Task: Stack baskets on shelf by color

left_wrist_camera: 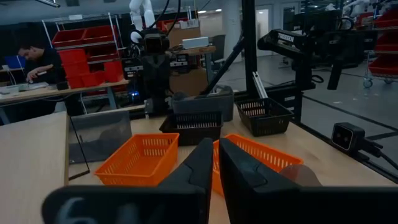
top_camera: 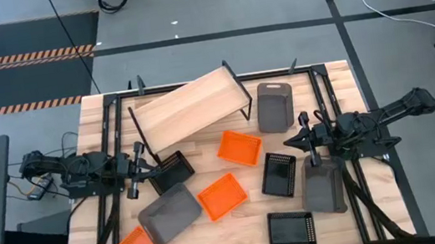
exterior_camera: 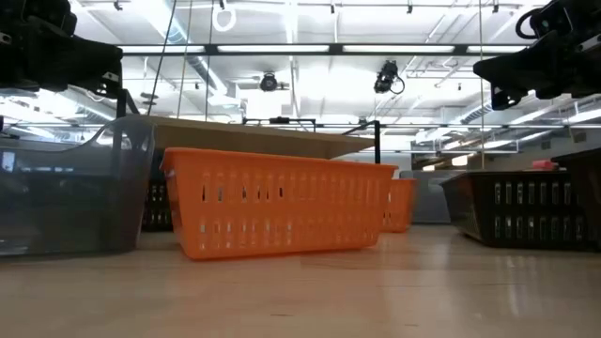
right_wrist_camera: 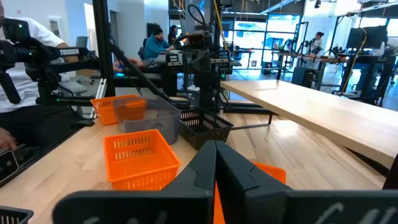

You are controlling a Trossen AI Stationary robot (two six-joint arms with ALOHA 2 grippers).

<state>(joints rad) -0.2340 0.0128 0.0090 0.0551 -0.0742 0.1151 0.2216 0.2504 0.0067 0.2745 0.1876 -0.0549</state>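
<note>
High view shows no basket on the shelf yet: left gripper and right gripper, both closed and empty, hover mid-frame, so the next move likely calls for opening over a first basket.

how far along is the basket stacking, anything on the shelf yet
Nothing looks done: the shelf top is bare. Nothing is in hand: the left gripper and right gripper hover shut and empty. All is left: orange baskets, black baskets and grey bins lie scattered on the table, unstacked.
</note>
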